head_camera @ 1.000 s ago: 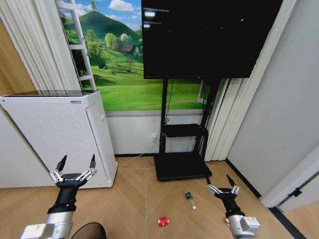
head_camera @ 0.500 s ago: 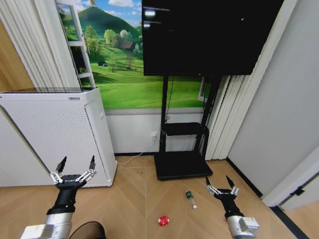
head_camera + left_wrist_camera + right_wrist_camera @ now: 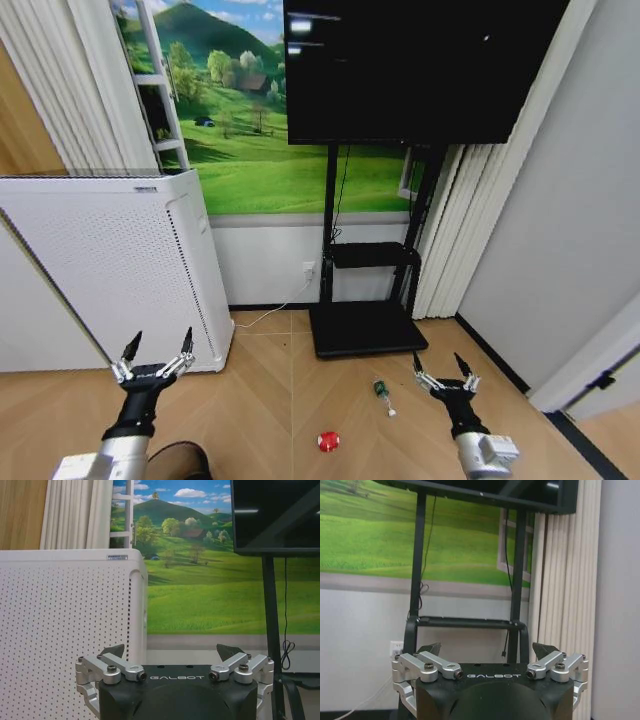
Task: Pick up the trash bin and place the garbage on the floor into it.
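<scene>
Furnished indoor room, living-room style, possibly staged demo space. Large black TV on black wheeled stand as landmark. Behind TV: wall mural of green hills and blue sky. Left of TV: tall white perforated appliance on floor, pale pleated curtains beyond it. Right of TV stand: more pleated curtains, plain grey wall. Below stand: tan chevron parquet floor, white wall socket with cable.

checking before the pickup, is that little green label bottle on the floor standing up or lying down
Lying down: the bottle rests lengthwise on the floor, between the TV stand's base and the right gripper.
</scene>
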